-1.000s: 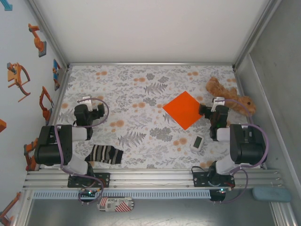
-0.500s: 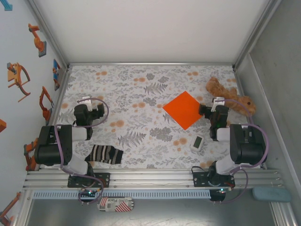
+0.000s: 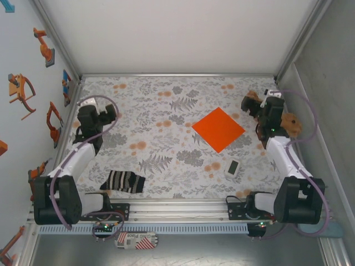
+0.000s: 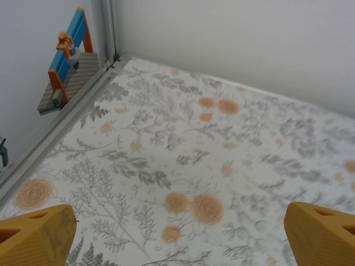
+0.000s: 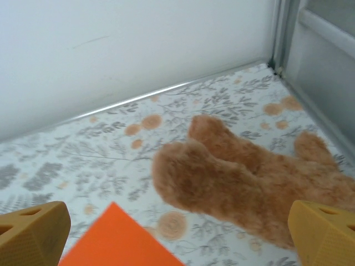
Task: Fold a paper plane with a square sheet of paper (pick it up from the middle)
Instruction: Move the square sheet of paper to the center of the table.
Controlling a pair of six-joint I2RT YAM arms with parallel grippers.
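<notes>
Lying apart on tbl (image 3: 161, 111): 1 orange sheet (image 3: 218, 129), 1 sock (image 3: 123, 181), 1 plush (image 5: 244, 183).

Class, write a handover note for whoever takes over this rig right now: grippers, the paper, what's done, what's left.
Left gripper: open, empty, over bare floral cloth, far left.
Right gripper: open, empty, by the plush toy, far right.
Square sheet of paper: flat, unfolded, right of centre, touched by neither gripper.
Done: no fold yet.
Left: grasp the sheet at its middle, then make all the folds.
</notes>
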